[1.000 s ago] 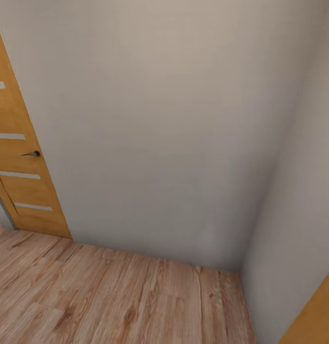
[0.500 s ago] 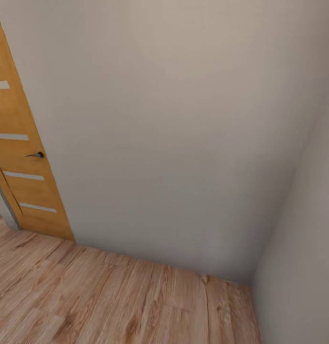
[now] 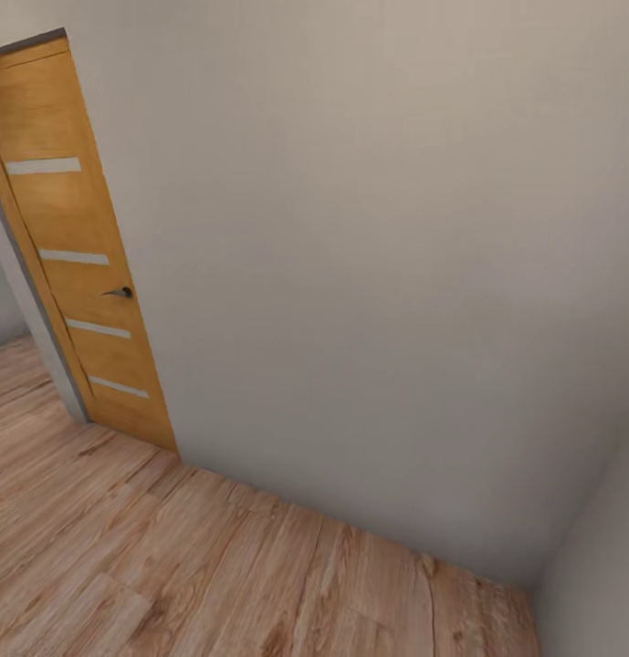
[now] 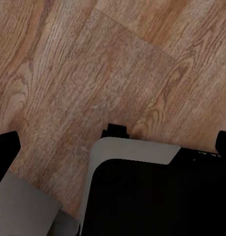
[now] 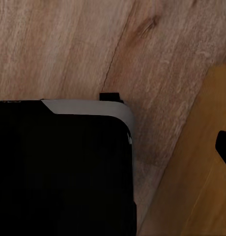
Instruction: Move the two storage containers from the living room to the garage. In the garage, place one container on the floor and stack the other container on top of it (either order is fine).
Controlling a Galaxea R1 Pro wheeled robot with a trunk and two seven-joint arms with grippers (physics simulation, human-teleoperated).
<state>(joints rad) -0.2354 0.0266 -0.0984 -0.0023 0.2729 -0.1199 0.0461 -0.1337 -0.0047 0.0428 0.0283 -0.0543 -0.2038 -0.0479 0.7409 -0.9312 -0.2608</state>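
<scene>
Light wood plank floor meets pale wall; robot's dark base rests on it.

Pale wall blocks ahead; wooden door at left; open plank floor below.

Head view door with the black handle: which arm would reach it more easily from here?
Left, probably. The door and its handle stand at the left of the head view, the left arm's side, across the wood floor. It looks too far for either arm, so drive closer first.
</scene>
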